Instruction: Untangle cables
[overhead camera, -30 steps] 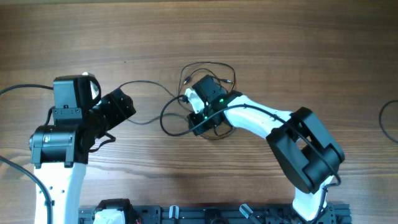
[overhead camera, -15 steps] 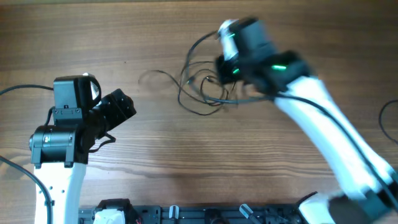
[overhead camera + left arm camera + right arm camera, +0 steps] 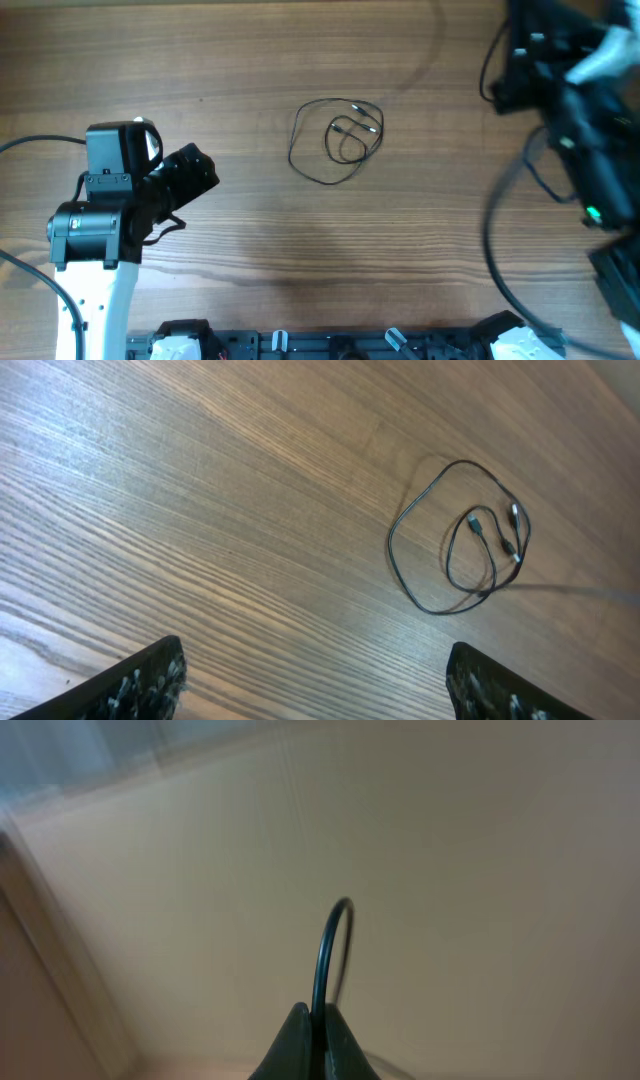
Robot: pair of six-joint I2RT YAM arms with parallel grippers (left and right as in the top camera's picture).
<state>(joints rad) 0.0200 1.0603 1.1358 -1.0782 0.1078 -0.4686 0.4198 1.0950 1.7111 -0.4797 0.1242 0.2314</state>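
One thin black cable (image 3: pixel 335 140) lies in loose loops with small plug ends at the table's middle; it also shows in the left wrist view (image 3: pixel 460 540). My right gripper (image 3: pixel 522 72) is blurred at the far right back, raised above the table. In the right wrist view its fingers (image 3: pixel 318 1025) are shut on a second thin black cable (image 3: pixel 333 935) that arcs up from them. A faint streak of that cable (image 3: pixel 418 62) trails towards the middle. My left gripper (image 3: pixel 200 172) is open and empty at the left, well apart from the loops; its fingertips frame bare wood (image 3: pixel 315 685).
The wooden table (image 3: pixel 300 250) fills the view. Thicker black arm cables (image 3: pixel 495 230) hang by the right arm and others run off the left edge (image 3: pixel 30 145). A black rail (image 3: pixel 330 345) runs along the front edge.
My right arm swung fast from the tangle at the middle to the far right, pulling one cable out with it. The other cable stayed, now in a smaller loop. The left arm has not moved.
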